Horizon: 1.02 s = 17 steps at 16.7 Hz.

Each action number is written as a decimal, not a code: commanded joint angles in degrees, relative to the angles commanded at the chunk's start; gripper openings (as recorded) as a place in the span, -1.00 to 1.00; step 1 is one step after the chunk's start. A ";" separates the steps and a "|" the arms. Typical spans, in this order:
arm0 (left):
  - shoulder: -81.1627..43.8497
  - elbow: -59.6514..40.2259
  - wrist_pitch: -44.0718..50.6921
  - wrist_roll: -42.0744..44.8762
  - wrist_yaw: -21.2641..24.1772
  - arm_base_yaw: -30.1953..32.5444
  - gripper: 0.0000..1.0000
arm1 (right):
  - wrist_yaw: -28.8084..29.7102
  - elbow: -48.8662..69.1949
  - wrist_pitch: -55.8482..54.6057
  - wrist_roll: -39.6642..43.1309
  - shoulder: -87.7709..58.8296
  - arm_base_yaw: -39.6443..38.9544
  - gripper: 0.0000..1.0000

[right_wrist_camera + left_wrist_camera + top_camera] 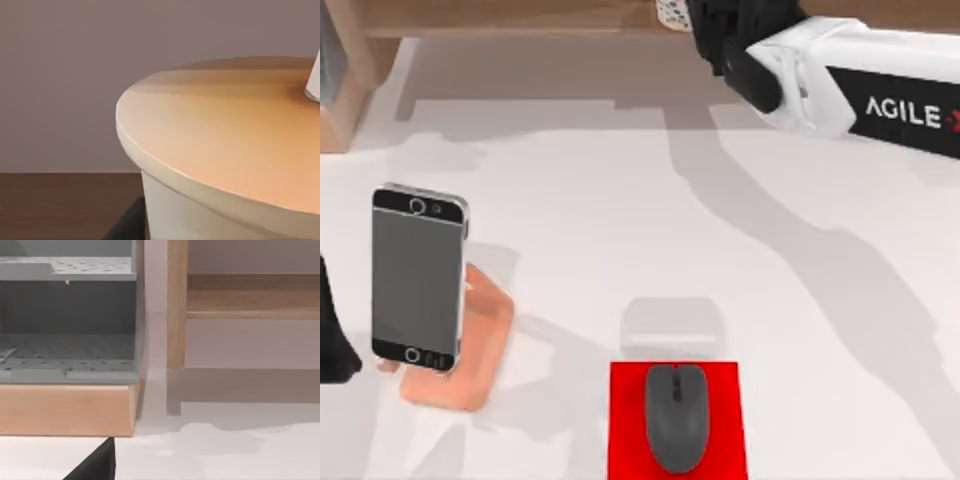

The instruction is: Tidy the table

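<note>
1. The top view looks down on a plain white table (620, 220) that fills nearly the whole frame, with soft grey shadows running from upper centre toward lower right
2. At the left of the frame, a smartphone (417, 277) with a grey screen and silver edge leans on a peach-coloured phone stand (470, 350); the stand's base rests on the table
3. At the bottom centre, a dark grey computer mouse (676, 416) lies on a red mouse pad (720, 420), its nose toward the top of the frame
4. The right arm (860, 85), white with AgileX lettering on a black band, reaches in from the upper right edge; its dark right gripper (720, 30) sits at the top centre of the frame over the back edge of the table, beside a small white perforated object (672, 12). Whether its fingers are wide or narrow cannot be told
5. A dark piece of the left arm (332, 340) shows at the far left edge, near the phone
6. A light wooden shelf unit (345, 95) stands at the upper left corner, with a wooden strip along the top edge
7. The left wrist view shows a wooden shelf (70, 410) holding grey perforated trays (67, 357), a wooden post (176, 305) and the white tabletop
8. The right wrist view shows a round wooden lid (225, 140) on a white container (170, 210)
</note>
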<state>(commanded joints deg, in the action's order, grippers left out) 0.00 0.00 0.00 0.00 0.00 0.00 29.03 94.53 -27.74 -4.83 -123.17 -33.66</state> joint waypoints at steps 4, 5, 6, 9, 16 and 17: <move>0.00 0.00 0.00 0.00 0.00 0.00 1.00 | 0.47 1.02 -0.03 -5.79 0.54 -10.11 -1.00; 0.00 0.00 0.00 0.00 0.00 0.00 1.00 | 0.62 1.17 0.23 -6.73 0.83 -11.40 -1.00; 0.00 0.00 0.00 0.00 0.00 0.00 1.00 | 0.78 1.20 0.57 -7.30 1.06 -12.12 -1.00; 0.00 0.00 0.00 0.00 0.00 0.00 1.00 | 1.19 0.72 1.63 -6.39 1.27 -10.58 -1.00; 0.00 0.00 0.00 0.00 0.00 0.00 1.00 | -0.09 0.62 1.10 3.07 0.11 5.37 -1.00; 0.00 0.00 0.00 0.00 0.00 0.00 1.00 | -0.33 0.97 0.80 3.83 -0.31 6.34 -1.00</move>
<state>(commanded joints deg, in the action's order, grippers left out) 0.00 0.00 0.00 0.00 0.00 0.00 28.70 95.50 -26.94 -1.00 -123.48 -27.32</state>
